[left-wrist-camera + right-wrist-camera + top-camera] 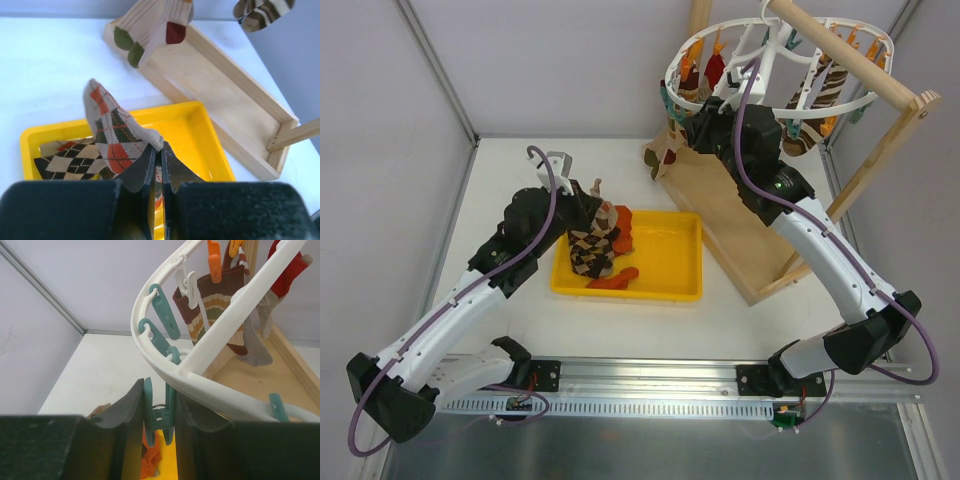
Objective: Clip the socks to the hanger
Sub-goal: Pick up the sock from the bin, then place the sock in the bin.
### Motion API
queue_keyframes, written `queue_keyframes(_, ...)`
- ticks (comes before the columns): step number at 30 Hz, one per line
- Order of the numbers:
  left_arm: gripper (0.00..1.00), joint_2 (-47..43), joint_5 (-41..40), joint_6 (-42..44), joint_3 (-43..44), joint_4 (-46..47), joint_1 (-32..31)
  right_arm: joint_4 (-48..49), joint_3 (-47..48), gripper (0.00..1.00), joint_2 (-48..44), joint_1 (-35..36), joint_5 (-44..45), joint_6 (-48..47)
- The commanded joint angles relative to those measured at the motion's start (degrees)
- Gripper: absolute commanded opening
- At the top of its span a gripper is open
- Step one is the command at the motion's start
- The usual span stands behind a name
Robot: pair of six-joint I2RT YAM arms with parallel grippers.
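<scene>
My left gripper (161,150) is shut on the edge of a brown-and-beige argyle sock (112,135), lifted high over the yellow tray (665,270). Another argyle sock (70,162) and an orange-red sock (615,280) lie in the tray. The white oval hanger (770,105) hangs from the wooden rod at the back right. My right gripper (159,390) is shut on a teal clothespin (160,415) dangling below the hanger ring (210,385). Striped socks (210,305) hang clipped on the ring.
The wooden stand's base (740,230) lies right of the tray, with its rod (850,55) slanting above the hanger. A beige sock (150,30) dangles over the base's far end. Grey walls enclose the table at the left and back.
</scene>
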Motion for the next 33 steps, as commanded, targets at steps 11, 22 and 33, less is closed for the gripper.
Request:
queue_keyframes(11,0.0,1.7,20.8,1.0,4.0,-2.9,0.0,-0.8,1.2,0.01,-1.7,-0.2,-0.2,0.5)
queue_keyframes(22,0.03,13.7,24.5,0.9,-0.8,-1.5,-1.6,-1.5,1.2,0.01,-1.5,-0.2,-0.3,-0.1)
queue_keyframes(33,0.81,17.6,17.5,-0.9,-2.1,-0.9,-6.6,-2.5,1.6,0.01,-1.3,-0.1,0.0,-0.6)
